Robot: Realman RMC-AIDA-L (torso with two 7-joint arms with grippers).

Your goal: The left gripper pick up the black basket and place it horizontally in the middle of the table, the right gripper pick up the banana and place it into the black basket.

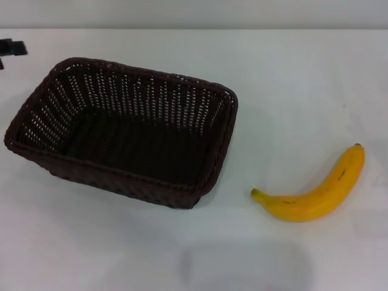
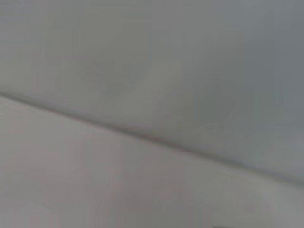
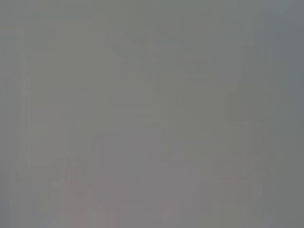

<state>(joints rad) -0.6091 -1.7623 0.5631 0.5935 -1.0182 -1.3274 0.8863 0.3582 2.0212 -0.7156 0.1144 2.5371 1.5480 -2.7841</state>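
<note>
The black basket (image 1: pixel 124 130) stands upright and empty on the white table (image 1: pixel 291 91), left of centre, turned slightly askew. The yellow banana (image 1: pixel 315 191) lies on the table to the basket's right, apart from it, its dark tip toward the right edge. A small part of the left gripper (image 1: pixel 11 48) shows at the far left edge, beyond the basket's back left corner and not touching it. The right gripper is out of view. The wrist views show only plain grey surface.
The table's far edge (image 1: pixel 194 28) runs along the top of the head view. A faint grey shadow (image 1: pixel 242 267) lies on the table at the front.
</note>
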